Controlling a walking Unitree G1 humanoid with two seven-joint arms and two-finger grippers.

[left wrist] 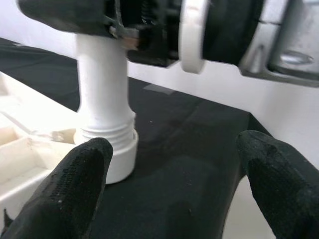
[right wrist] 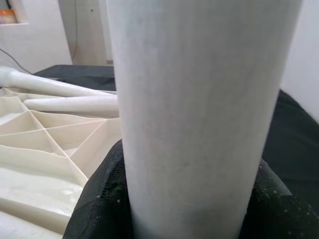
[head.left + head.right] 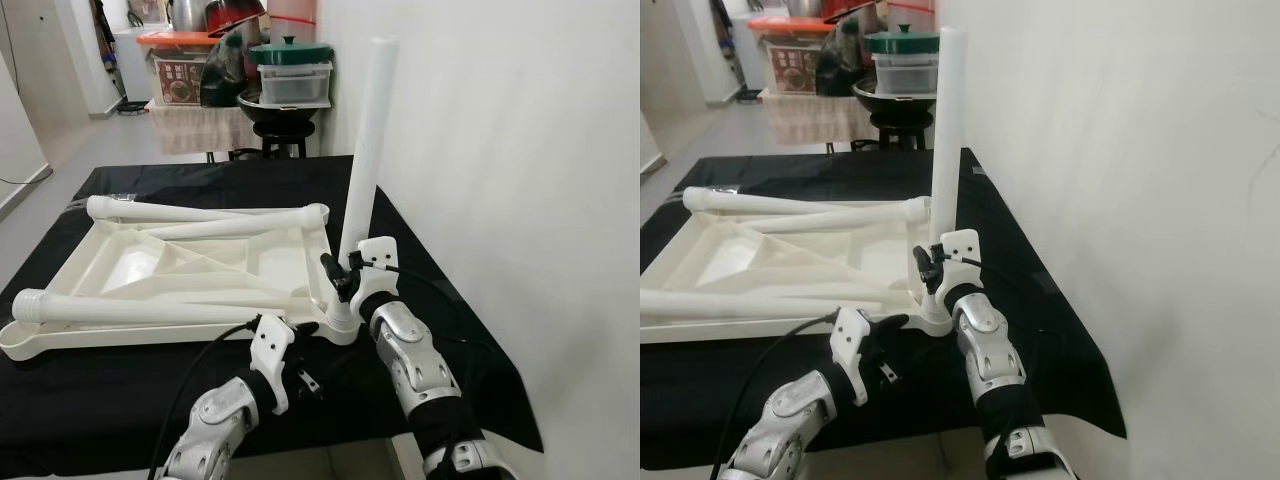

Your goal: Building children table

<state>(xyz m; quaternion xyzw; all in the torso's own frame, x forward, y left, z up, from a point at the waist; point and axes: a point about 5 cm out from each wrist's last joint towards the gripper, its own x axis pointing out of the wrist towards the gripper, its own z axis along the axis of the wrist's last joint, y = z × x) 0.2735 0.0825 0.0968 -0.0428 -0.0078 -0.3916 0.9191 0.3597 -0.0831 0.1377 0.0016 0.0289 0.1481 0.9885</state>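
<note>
Upright table leg [image 3: 368, 140]: white plastic tube, standing nearly vertical with a slight lean, its threaded lower end seated in the near right corner socket [image 1: 115, 149] of the tabletop. Children's tabletop [image 3: 190, 262]: white moulded plastic, lying upside down with its ribbed underside up, on a surface covered with a black cloth [image 3: 440, 290], close to the white wall [image 3: 520, 150] on the robot's right. Loose table legs: one [image 3: 140, 309] laid along the near edge of the tabletop, its threaded end toward the robot's left; two more [image 3: 200, 213] lying across the far part of the tabletop, one with its thick end at the far right corner, the other with its thick end at the far left corner. Right gripper [image 3: 342, 285]: black fingers closed around the lower part of the upright leg, just above the socket; in the right wrist view the leg's tube stands directly before the lens with black finger material [image 2: 99, 199] pressed to either side. Left gripper [image 3: 298, 352]: at the near edge of the tabletop, just beside the corner socket, fingers [image 1: 60, 189] spread wide apart and holding nothing, black cloth visible between them. Background: stool [image 3: 280, 125] beyond the covered surface bearing a dark wok, stacked containers and a green lidded pot [image 3: 290, 52]; orange-lidded storage bin [image 3: 180, 65] beside it.
</note>
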